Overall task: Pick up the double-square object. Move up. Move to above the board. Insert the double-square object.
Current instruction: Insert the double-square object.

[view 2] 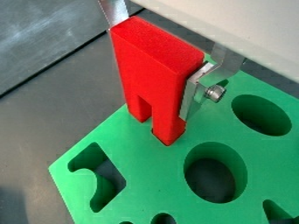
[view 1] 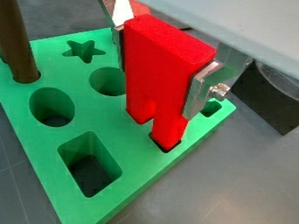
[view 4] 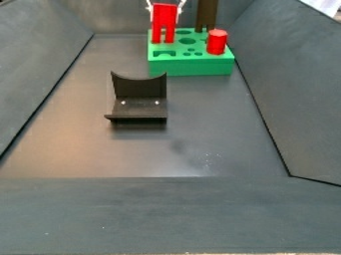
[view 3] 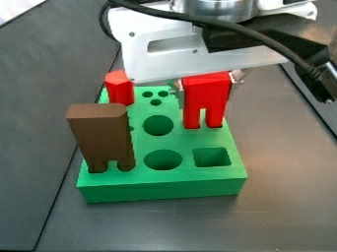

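Observation:
My gripper [view 1: 162,61] is shut on the double-square object [view 1: 158,74], a bright red block held upright with its two square legs pointing down. It also shows in the wrist view [view 2: 152,74]. The legs' tips are at the top of the green board [view 1: 140,166], near one edge, and the nearer leg seems to enter a hole there. In a side view the gripper [view 3: 207,77] holds the red block [view 3: 207,98] over the board [view 3: 165,182]. In the far side view the block [view 4: 164,20] stands on the board [view 4: 193,62].
A tall brown block [view 3: 99,138] and a red peg [view 3: 118,87] stand in the board. Star, oval, round and square holes lie open [view 1: 91,162]. The dark fixture [view 4: 136,98] stands on the grey floor in front of the board. Grey walls slope up around the floor.

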